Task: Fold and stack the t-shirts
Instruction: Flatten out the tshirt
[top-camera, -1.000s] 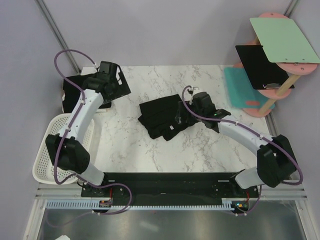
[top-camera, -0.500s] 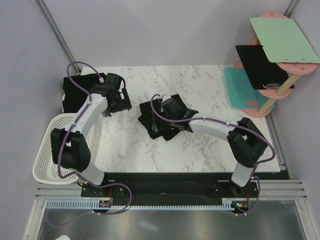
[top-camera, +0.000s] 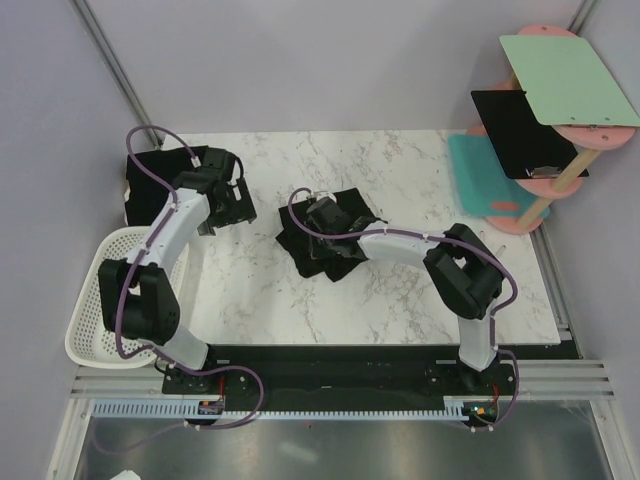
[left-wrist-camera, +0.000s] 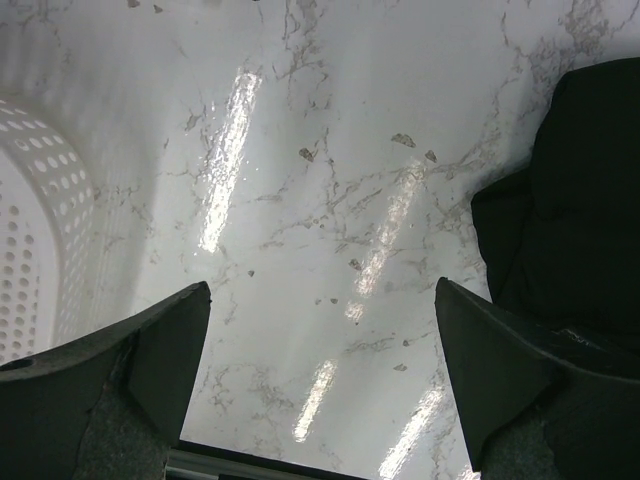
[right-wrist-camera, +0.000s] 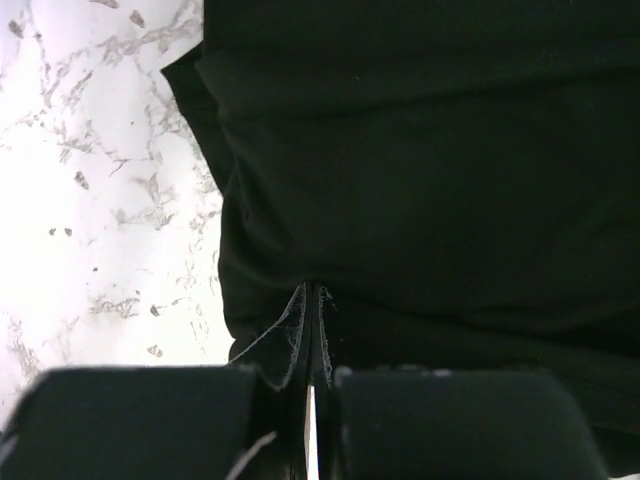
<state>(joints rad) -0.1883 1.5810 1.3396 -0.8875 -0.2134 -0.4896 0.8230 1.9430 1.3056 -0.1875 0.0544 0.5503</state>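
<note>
A crumpled black t-shirt (top-camera: 345, 255) lies in the middle of the marble table (top-camera: 400, 300). My right gripper (top-camera: 318, 228) is down on its left part. In the right wrist view that gripper (right-wrist-camera: 311, 292) is shut, its tips pinching a small fold of the t-shirt (right-wrist-camera: 430, 170). A second black t-shirt (top-camera: 150, 172) lies at the back left corner of the table. My left gripper (top-camera: 226, 205) hovers between the two t-shirts. The left wrist view has that gripper (left-wrist-camera: 322, 300) wide open over bare marble, with the middle t-shirt (left-wrist-camera: 585, 200) off to its right.
A white perforated basket (top-camera: 92, 300) (left-wrist-camera: 40, 240) hangs off the table's left edge. At the right stands a pink rack with a green panel (top-camera: 570, 80), a rigid black panel (top-camera: 515, 130) and a teal mat (top-camera: 478, 175).
My right arm swung left across the middle t-shirt and its gripper went from open to shut on the cloth. My left gripper moved down, still open.
</note>
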